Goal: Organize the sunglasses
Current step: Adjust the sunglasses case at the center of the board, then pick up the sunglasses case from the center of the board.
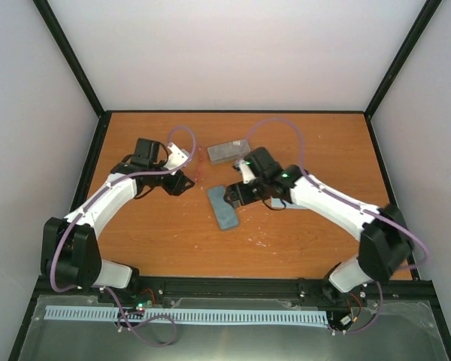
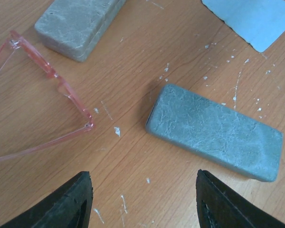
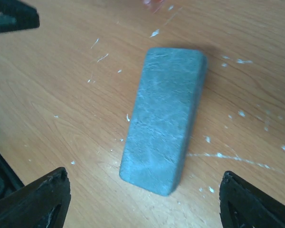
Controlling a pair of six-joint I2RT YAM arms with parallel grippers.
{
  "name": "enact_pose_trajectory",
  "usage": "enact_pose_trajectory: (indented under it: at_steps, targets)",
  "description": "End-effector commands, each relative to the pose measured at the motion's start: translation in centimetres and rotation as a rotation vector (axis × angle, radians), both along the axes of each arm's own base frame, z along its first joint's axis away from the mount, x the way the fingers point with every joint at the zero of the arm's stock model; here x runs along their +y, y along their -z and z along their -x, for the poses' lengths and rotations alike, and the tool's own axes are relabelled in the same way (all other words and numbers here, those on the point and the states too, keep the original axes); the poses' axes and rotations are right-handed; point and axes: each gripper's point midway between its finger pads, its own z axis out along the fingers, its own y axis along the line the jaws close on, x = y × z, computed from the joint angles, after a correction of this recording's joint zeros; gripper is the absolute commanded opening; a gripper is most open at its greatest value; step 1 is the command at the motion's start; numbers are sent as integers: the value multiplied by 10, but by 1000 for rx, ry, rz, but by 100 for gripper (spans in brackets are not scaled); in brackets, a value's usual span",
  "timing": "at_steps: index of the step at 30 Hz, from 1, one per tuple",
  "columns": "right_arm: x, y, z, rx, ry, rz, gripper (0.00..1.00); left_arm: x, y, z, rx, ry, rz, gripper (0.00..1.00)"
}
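Note:
The sunglasses [image 2: 61,85] are a thin, see-through pink frame lying open on the table, at the left of the left wrist view. My left gripper [image 2: 145,199] is open and empty, hovering over bare wood between the sunglasses and a blue-grey case [image 2: 213,130]. My right gripper [image 3: 145,199] is open wide and empty, hovering at the near end of that same case [image 3: 164,118]. In the top view the left gripper [image 1: 185,183] and the right gripper [image 1: 230,197] face each other across the case [image 1: 224,209]. The sunglasses are too faint to make out there.
A grey case [image 1: 229,151] lies behind the grippers and also shows in the left wrist view [image 2: 78,26]. A pale blue cloth [image 2: 261,19] lies by the right arm, partly under it in the top view [image 1: 278,201]. Black frame rails edge the wooden table [image 1: 173,241].

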Motion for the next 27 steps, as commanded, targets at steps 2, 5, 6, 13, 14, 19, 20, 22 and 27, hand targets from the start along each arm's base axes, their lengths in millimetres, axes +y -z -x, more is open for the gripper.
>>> enact_pose_trajectory:
  at_steps: [2, 5, 6, 13, 14, 19, 20, 22, 27]
  targets:
    - [8, 45, 18, 38, -151, 348, 86, 18, 0, 1, -30, -18, -39, 60]
    - [9, 70, 16, 59, -184, 471, 87, 26, 2, 1, -35, -29, -44, 60]
    - [9, 76, 15, 63, -192, 492, 88, 29, 2, 0, -40, -34, -47, 60]
    - [22, 94, 9, 83, -216, 524, 93, 43, 5, -2, -41, -51, -39, 60]
    - [24, 95, 7, 81, -217, 530, 94, 44, 6, -3, -38, -52, -37, 60]
    - [41, 97, 6, 78, -234, 514, 95, 46, 10, -3, -32, -53, -28, 59]
    - [45, 96, 6, 79, -236, 502, 96, 46, 11, -3, -30, -53, -25, 59]
    - [50, 95, 5, 77, -237, 488, 96, 46, 11, -2, -28, -51, -20, 59]
    - [56, 101, 6, 92, -247, 497, 95, 46, 15, -3, -23, -50, -20, 59]
